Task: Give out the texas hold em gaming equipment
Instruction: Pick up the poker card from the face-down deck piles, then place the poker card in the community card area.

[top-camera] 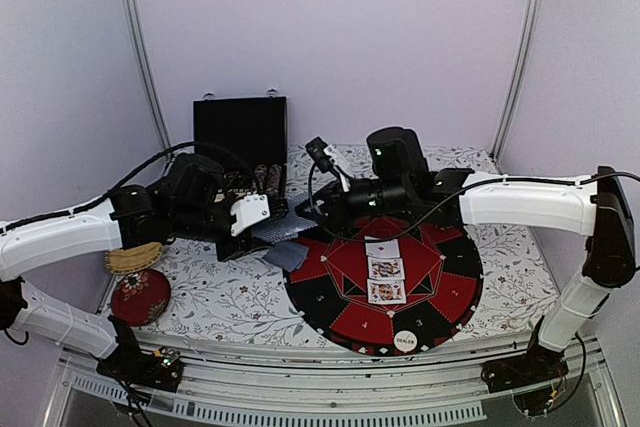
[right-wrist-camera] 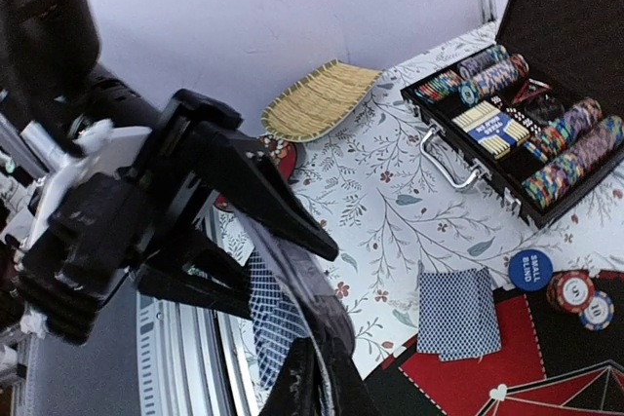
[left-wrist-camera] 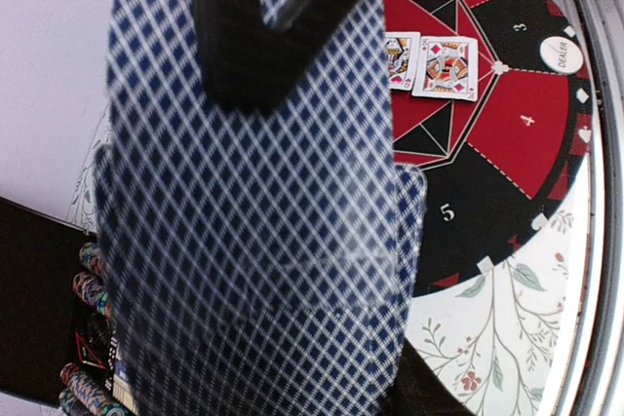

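While the left pincer [top-camera: 265, 235] grips cards [left-wrist-camera: 253, 241], the right arm [top-camera: 520, 202] stretches leftward.

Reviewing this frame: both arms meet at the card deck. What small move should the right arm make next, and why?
Probably draw the right tool away toward the mat, sliding one card off. Its fingers look closed on the edge of the blue-checked deck that the left tool holds up, and only three face-up cards lie on the mat.
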`<action>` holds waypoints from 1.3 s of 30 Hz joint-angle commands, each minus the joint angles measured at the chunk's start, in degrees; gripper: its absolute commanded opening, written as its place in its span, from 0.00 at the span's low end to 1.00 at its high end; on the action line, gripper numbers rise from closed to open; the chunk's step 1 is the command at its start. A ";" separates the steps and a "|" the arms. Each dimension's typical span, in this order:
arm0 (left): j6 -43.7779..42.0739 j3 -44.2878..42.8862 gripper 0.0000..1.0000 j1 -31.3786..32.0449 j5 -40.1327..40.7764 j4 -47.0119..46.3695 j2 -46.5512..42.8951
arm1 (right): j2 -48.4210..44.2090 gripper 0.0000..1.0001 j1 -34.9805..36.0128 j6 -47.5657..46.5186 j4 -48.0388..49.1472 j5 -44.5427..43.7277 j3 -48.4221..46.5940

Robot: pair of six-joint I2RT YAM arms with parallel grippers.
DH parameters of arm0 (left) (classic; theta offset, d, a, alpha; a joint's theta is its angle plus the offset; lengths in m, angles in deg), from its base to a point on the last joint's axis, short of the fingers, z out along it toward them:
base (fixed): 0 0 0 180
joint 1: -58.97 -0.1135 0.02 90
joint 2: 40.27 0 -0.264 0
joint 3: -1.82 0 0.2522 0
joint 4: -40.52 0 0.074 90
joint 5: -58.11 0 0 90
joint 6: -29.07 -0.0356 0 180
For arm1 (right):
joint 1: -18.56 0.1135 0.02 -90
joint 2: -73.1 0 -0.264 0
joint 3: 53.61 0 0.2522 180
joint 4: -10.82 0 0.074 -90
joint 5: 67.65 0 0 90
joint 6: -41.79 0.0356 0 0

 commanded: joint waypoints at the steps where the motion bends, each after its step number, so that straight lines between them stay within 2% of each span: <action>1: -0.33 0.34 0.46 1.00 -0.55 -0.78 -1.14 | -4.39 0.03 -0.16 -0.32 -3.47 -1.70 0.33; 10: -0.25 0.26 0.46 0.97 -0.55 -0.81 -1.04 | -14.68 0.02 -1.07 -1.98 -8.93 -4.56 2.08; 13: -0.24 0.18 0.46 1.02 -0.67 -0.74 -1.05 | -18.98 0.02 -6.86 0.01 -8.17 -0.29 3.54; 16: -0.24 0.17 0.46 1.03 -0.69 -0.72 -1.11 | -20.72 0.02 -16.09 3.96 -6.64 5.62 6.93; 19: -0.24 0.17 0.46 1.09 -0.70 -0.72 -1.01 | -15.15 0.02 -24.64 6.11 -7.48 13.53 6.14; 24: -0.16 0.22 0.46 1.23 -0.37 -0.59 -0.96 | 0.68 0.02 -32.26 6.05 -5.98 21.34 1.30; 26: -0.16 0.26 0.46 1.34 -0.22 -0.63 -0.90 | 6.51 0.02 -33.22 7.21 -4.87 24.64 -0.18; 30: -0.24 0.34 0.46 1.55 -0.56 -0.71 -0.81 | 16.15 0.02 -33.36 8.05 -4.02 24.28 -0.97; 39: -0.33 0.52 0.46 1.66 -0.85 -0.89 -0.33 | 26.91 0.02 -33.86 11.05 0.46 26.97 -2.48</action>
